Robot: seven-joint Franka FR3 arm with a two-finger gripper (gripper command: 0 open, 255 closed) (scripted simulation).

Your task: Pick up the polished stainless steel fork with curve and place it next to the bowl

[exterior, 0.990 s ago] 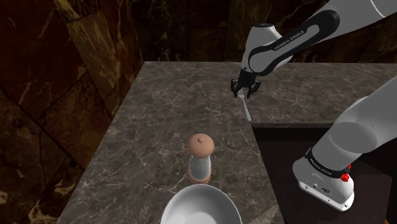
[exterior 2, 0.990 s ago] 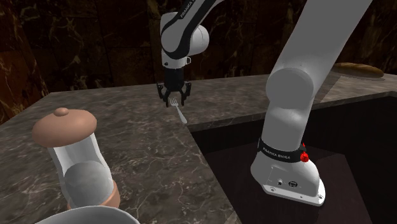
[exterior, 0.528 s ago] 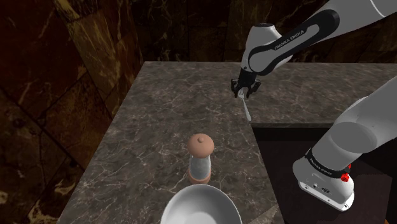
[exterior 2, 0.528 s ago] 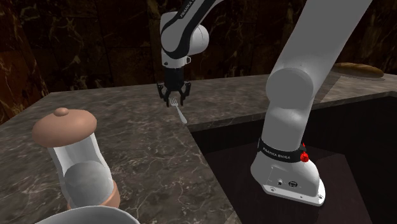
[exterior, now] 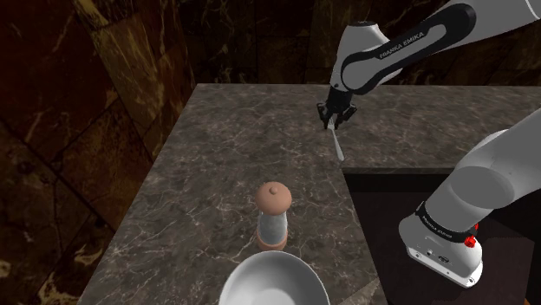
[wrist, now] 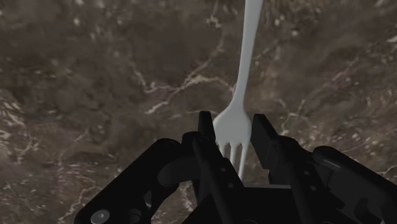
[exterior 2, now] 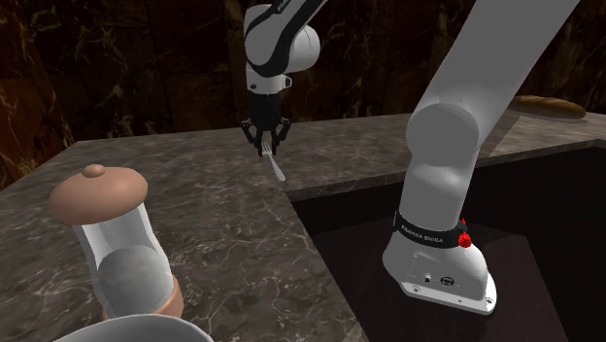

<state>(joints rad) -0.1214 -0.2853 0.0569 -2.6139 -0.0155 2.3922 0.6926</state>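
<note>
Shoulder view. The gripper (exterior: 333,120) hangs over the dark marble counter (exterior: 217,156), well beyond the pepper mill (exterior: 273,217) and toward the view's right of it. Its fingers are clamped on the tine end of the pale fork (exterior: 337,147). The handle points down and slants toward the counter's edge. I cannot tell whether the handle tip touches the stone. The bowl (exterior: 273,282) sits just in front of the mill, so fork and bowl are well apart. The robot base (exterior: 444,244) stands to the right of the mill, in a recess lower than the counter.

Second exterior view. The mill (exterior 2: 118,243) is large in the foreground, with the bowl's rim (exterior 2: 146,332) at its foot. The gripper (exterior 2: 264,141) is far behind the mill, to the view's right. The fork (exterior 2: 276,170) hangs from it, handle low and slanted. A brown loaf (exterior 2: 549,105) lies far to the right of the mill.

Wrist view. The two fingers (wrist: 205,130) press on either side of the fork's head. The fork (wrist: 243,83) runs straight away from the gripper (wrist: 233,137) over the marble counter (wrist: 95,95).
</note>
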